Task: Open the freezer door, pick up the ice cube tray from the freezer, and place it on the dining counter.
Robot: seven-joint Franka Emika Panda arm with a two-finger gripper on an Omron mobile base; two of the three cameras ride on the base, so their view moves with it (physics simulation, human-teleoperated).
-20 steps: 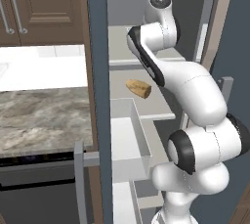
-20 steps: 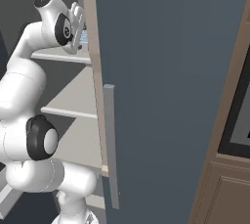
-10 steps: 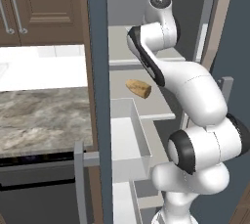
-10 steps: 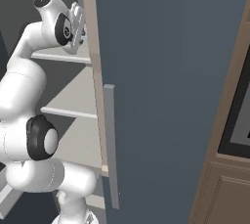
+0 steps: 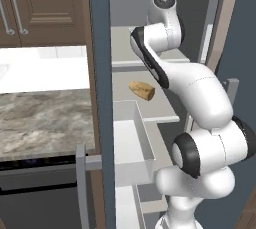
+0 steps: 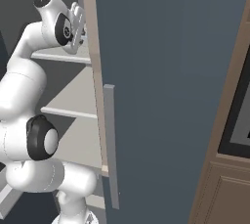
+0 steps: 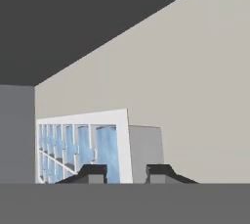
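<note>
The freezer door (image 6: 166, 86) is already swung open, so the first step can be counted as done. The arm is reached deep into the freezer (image 5: 165, 38), up at its top shelf (image 5: 125, 55). In the hand view the end effector (image 7: 127, 170) is seen with its two dark tips drawn narrow, one on each side of the near white rim of the ice cube tray (image 7: 83, 152). The rim is set right between the tips, and the tray is judged to be gripped, or at the least pinched, at that edge. The rest of the tray is stretched away ahead and to the left of the end effector, lying on the shelf. Lifting it out, carrying it off and setting it on the dining counter are all left to do.

Actual contact between the tips and the rim is cut off by the lower edge of the hand view, so a firm hold cannot be confirmed. In the right base view the hand is partly hidden behind the door's edge. A brown food item (image 5: 142, 90) is seen on the shelf below the end effector, well apart from it.
</note>
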